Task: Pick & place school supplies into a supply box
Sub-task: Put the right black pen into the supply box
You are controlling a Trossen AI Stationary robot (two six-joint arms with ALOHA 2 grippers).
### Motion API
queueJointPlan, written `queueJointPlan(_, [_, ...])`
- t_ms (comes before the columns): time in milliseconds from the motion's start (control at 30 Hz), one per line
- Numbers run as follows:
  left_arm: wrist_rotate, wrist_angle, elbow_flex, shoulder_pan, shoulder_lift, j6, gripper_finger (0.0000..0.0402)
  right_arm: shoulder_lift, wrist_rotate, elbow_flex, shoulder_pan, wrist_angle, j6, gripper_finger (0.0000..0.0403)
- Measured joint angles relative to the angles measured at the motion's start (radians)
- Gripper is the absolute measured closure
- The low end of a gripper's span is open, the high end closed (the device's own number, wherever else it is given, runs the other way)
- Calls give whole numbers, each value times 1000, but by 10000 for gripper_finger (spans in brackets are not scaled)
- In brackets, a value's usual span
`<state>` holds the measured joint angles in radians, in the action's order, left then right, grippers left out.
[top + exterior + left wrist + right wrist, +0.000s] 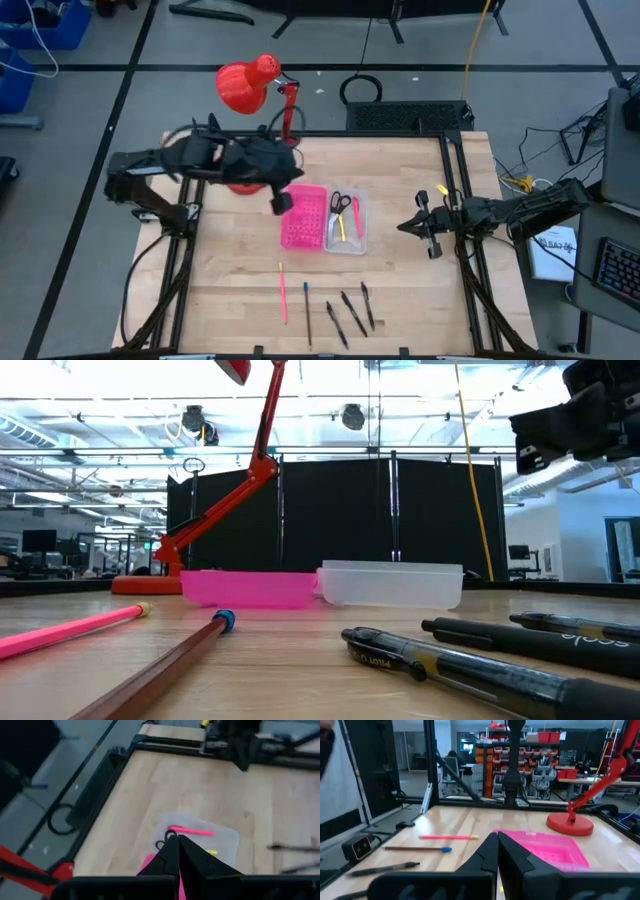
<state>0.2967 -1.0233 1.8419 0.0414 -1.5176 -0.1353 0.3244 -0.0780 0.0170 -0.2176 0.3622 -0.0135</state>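
Supply box (322, 219) — scissors (340, 201) inside

Both arms are dark, nearly black, built of blocky jointed segments with matte housings. The left arm (190, 165) is bulky, its links wrapped with black cable loops near the shoulder, and a small white marking shows on its base by the table's left edge. The right arm (520, 210) is slimmer along its length, with a small yellow tag close to its wrist. Each ends in a two-finger gripper: the left gripper (178, 851) and the right gripper (497, 849) both have black, wedge-shaped fingers tapering to narrow tips above a broad flat black body.
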Motion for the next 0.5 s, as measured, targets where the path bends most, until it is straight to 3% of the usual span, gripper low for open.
queueJointPlan(167, [22,33,-153,-15,118,117,398,0,0,0,0,28,-5,403])
queueJointPlan(233, [18,155,-277,-43,211,154,397,0,0,0,0,52,-32,403])
queueJointPlan(500, [-246,798,-864,-139,511,320,399,0,2,3,0,103,-69,403])
